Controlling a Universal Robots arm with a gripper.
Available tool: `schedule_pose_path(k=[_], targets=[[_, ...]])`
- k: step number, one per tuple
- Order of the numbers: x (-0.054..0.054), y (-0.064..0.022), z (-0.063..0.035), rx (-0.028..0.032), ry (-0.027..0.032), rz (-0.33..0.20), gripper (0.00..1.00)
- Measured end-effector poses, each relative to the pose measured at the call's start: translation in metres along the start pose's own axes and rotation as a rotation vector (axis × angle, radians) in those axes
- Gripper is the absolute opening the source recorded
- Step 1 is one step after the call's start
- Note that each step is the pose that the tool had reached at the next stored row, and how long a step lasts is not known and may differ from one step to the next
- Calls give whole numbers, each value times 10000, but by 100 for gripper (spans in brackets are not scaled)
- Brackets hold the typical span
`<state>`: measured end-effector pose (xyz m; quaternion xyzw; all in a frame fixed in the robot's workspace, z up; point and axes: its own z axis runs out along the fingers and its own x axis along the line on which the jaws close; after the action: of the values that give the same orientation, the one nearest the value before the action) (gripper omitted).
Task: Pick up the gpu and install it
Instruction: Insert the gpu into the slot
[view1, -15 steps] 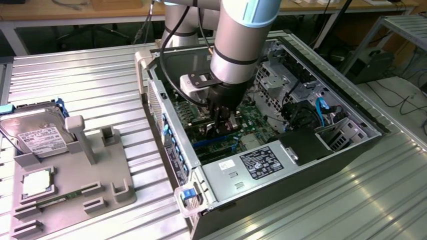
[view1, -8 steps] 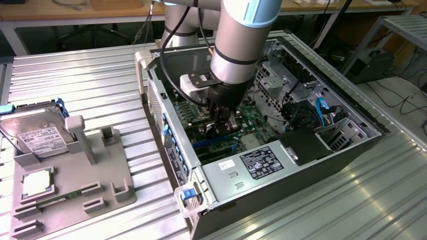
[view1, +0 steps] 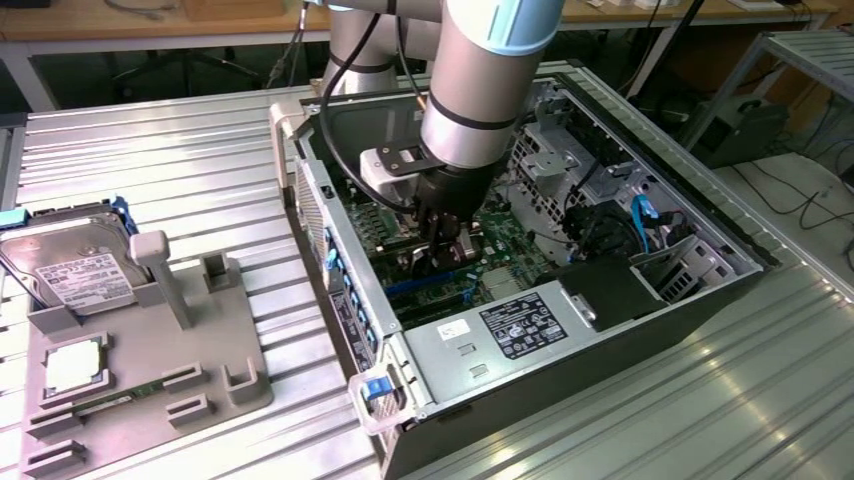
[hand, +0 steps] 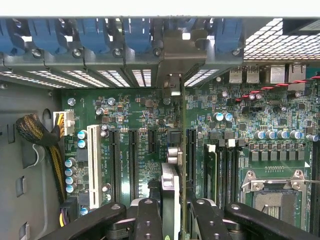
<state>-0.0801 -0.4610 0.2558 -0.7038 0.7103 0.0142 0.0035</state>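
We see the gripper (hand: 177, 222) reaching down into the open computer case (view1: 627, 330), its black, rounded fingers (hand: 147, 220) drawn narrow and clamped on the gpu (hand: 182, 150). The gpu is a thin, dark card standing on edge between them. It runs straight across the green motherboard (hand: 140, 115), lined up between two of the long black slots (hand: 134, 160). A small silvery block sits against one face just ahead of the fingers. The card's dull grey metal bracket (hand: 182, 50) reaches the perforated rear wall, among a row of glossy blue plastic clips (hand: 85, 35). We cannot tell whether the card's lower edge sits in a slot.

Beside the black slots lies a longer white slot (hand: 93, 160), with a cluster of small cylindrical capacitors nearby and a braided cable bundle (hand: 37, 135) curving along the bare grey case wall. On the card's other side we see the square metal frame of the processor socket (hand: 272, 192).

In the exterior view the smooth silver arm (view1: 474, 90) drops into the case from above. To the exterior view's left, well apart from the case, a matte grey moulded fixture (view1: 200, 350) rests on the ribbed metal table (view1: 160, 160). It holds a boxy silver hard drive (view1: 74, 265) with a white label, a square chip (view1: 74, 365) and a slim green memory stick (view1: 114, 400).
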Motion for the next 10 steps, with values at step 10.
schedule_pose_path(k=[10], targets=[[0, -1, 30, -1, -9, 0, 28]])
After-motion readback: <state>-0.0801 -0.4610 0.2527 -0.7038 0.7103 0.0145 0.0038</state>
